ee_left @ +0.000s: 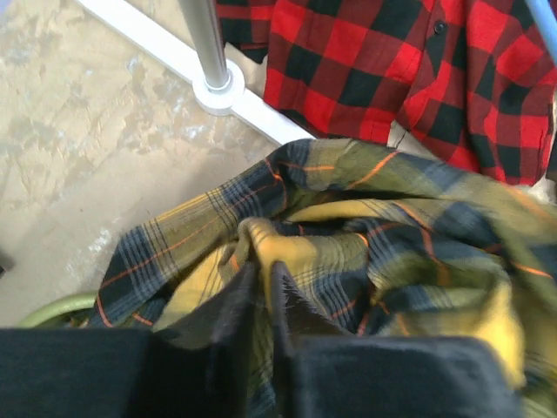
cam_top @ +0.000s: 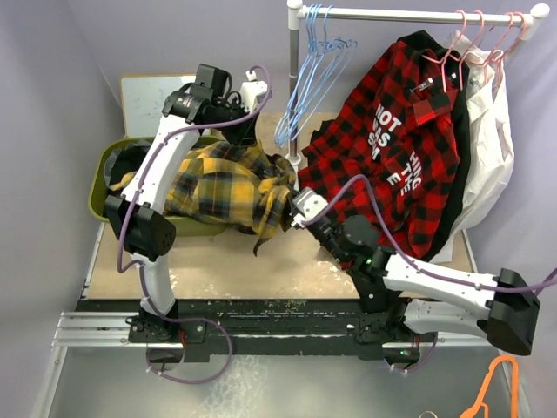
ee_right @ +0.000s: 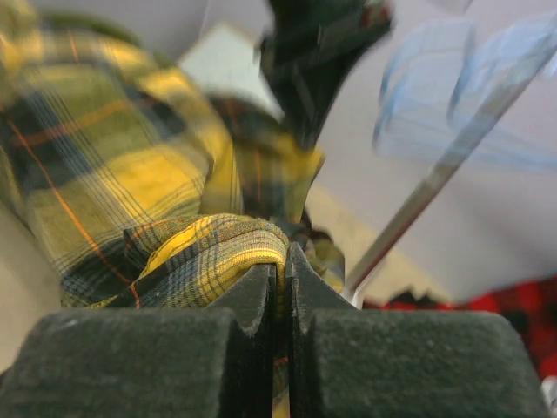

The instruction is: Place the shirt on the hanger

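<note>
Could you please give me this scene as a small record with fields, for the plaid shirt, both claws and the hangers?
shirt: yellow-and-navy plaid shirt, bunched up, partly over the green bin
left claw: slightly open around a fold of the plaid shirt
right claw: shut on another fold of it
blue hangers: hanging empty at the left end of the rack rail
pink hangers: right end, among the red checked shirt and white garment
task state: shirt not yet on a hanger
</note>
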You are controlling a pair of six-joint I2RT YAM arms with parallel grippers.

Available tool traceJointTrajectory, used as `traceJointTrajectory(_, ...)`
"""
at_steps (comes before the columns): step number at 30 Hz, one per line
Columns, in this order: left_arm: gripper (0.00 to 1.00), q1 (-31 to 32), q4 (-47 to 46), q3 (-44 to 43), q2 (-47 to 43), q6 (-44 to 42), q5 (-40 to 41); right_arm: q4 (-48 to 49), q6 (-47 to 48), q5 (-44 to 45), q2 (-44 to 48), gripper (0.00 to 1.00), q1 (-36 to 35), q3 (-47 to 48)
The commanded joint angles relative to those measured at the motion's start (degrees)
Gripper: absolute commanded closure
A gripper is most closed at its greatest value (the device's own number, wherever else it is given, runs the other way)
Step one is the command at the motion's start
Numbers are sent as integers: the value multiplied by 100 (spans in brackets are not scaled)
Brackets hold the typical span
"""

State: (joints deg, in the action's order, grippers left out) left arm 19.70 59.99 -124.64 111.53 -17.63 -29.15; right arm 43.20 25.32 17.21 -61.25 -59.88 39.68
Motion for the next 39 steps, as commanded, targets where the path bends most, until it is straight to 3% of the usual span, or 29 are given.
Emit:
traceJointTrajectory(1, 60, -26, -243, 61, -413, -89, 424, 723, -934, 765, -274, 100, 11, -439)
traceJointTrajectory(2, 32, -39, -180, 114, -556, -158, 552, 846, -971, 908, -393, 100, 19, -458)
traceJointTrajectory(3, 14, -56, -113, 189, -728, -246, 666, 966, -1013, 981, -531, 100, 27, -469)
traceJointTrajectory(4, 2, -77, -69, 283, -966, -331, 779, 1078, -1050, 1059, -669, 100, 44, -449)
traceJointTrajectory(5, 0, -99, -33, 424, -1230, -415, 906, 1144, -1100, 1148, -808, 100, 57, -400)
traceJointTrajectory(11, 1, -155, 507, 1215, -2781, -1200, 1504, 1146, -1818, 1368, -1393, 100, 431, -128)
traceJointTrajectory(16, 1, -131, 1761, 1442, -3665, -2502, 553, 698, -2848, 968, -1499, 100, 1193, -14)
traceJointTrajectory(19, 1, -64, 2425, 1661, -3772, -2958, 689, 693, -2819, 943, -1521, 100, 1259, -3)
traceJointTrajectory(21, 1, -23, 2293, 2263, -3878, -3075, 1087, 555, -2845, 1049, -1537, 100, 1261, 55)
traceJointTrajectory(26, 1, 178, 741, 4007, -4498, -3306, 1904, 382, -3053, 1059, -1522, 100, 1266, 41)
traceJointTrajectory(33, 4, 603, 317, 4798, -4317, -3346, 2011, 241, -3139, 1099, -1443, 100, 1267, 7)
traceJointTrajectory(35, 8, 675, 192, 4943, -4292, -3368, 2148, 218, -3134, 1127, -1429, 100, 1268, -2)
traceJointTrajectory(37, 20, 709, -25, 5082, -4309, -3377, 2314, 160, -3170, 1152, -1405, 100, 1261, -13)
traceJointTrajectory(38, 31, 715, -122, 5139, -4306, -3360, 2358, 154, -3180, 1160, -1382, 100, 1267, -20)
traceJointTrajectory(39, 50, 718, -218, 5169, -4318, -3308, 2394, 146, -3196, 1170, -1347, 100, 1268, -40)
